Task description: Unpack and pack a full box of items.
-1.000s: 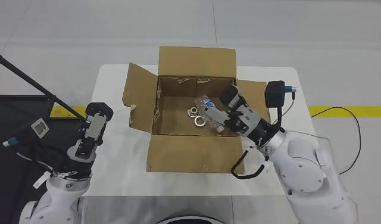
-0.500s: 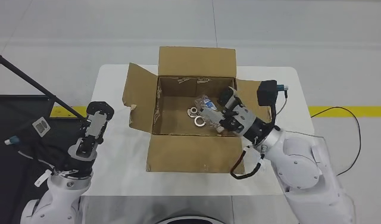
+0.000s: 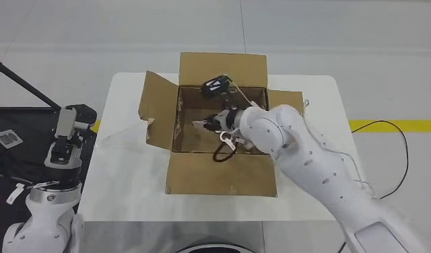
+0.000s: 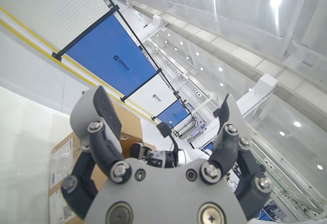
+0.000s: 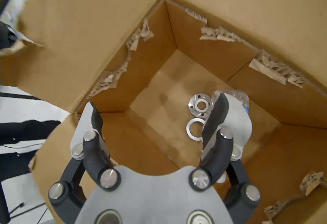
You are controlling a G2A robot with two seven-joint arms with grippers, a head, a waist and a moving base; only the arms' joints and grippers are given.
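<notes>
Centrally in top view: cardboard box (image 3: 222,173); metal flange (image 5: 201,105) and thin ring (image 5: 194,130) flat on its floor. Probably stiff, dense, slick; pinch across rim. Right gripper (image 5: 158,105) jaws released above them; left gripper (image 4: 163,97) jaws released, empty.

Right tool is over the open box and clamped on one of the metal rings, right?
Not quite. The right tool is over the open box, but it is open and holds nothing. The right wrist view shows the metal rings lying loose on the box floor.
</notes>
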